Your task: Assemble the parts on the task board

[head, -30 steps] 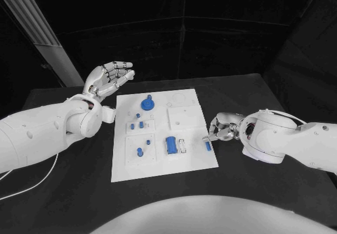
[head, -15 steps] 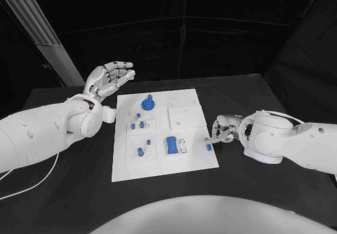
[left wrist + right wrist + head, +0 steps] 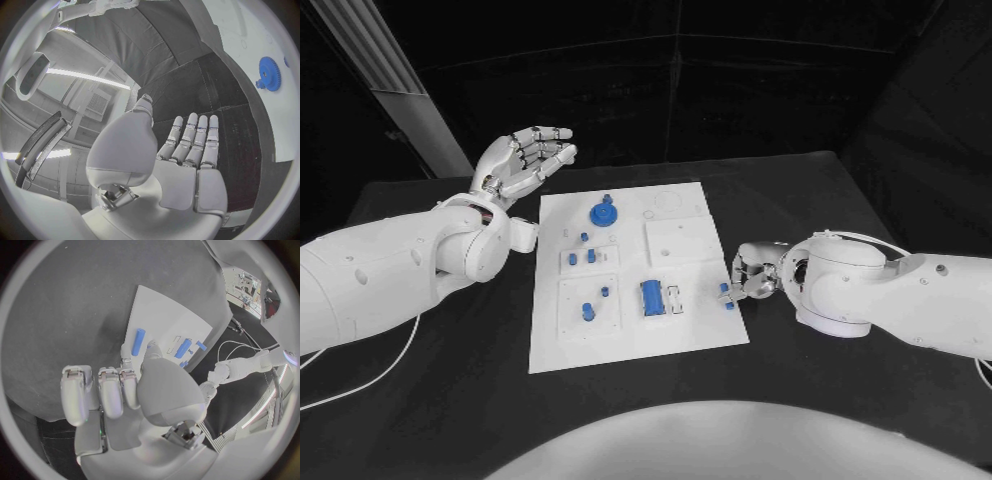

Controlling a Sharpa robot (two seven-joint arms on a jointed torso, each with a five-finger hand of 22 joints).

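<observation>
At the task board's (image 3: 639,285) four o'clock edge, your right hand (image 3: 750,272) curls over a small blue peg (image 3: 727,297); a firm grasp can't be confirmed. Your left hand (image 3: 524,163) waits released at ten o'clock. Secure the peg, then seat it.

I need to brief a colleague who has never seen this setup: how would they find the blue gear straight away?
Start at the white board in the middle of the black table. Go to its far end, towards the raised, open left hand. The blue gear lies there: a round toothed disc, the widest blue piece, while the other blue parts nearer the robot are small pegs and one cylinder lying on its side.
</observation>
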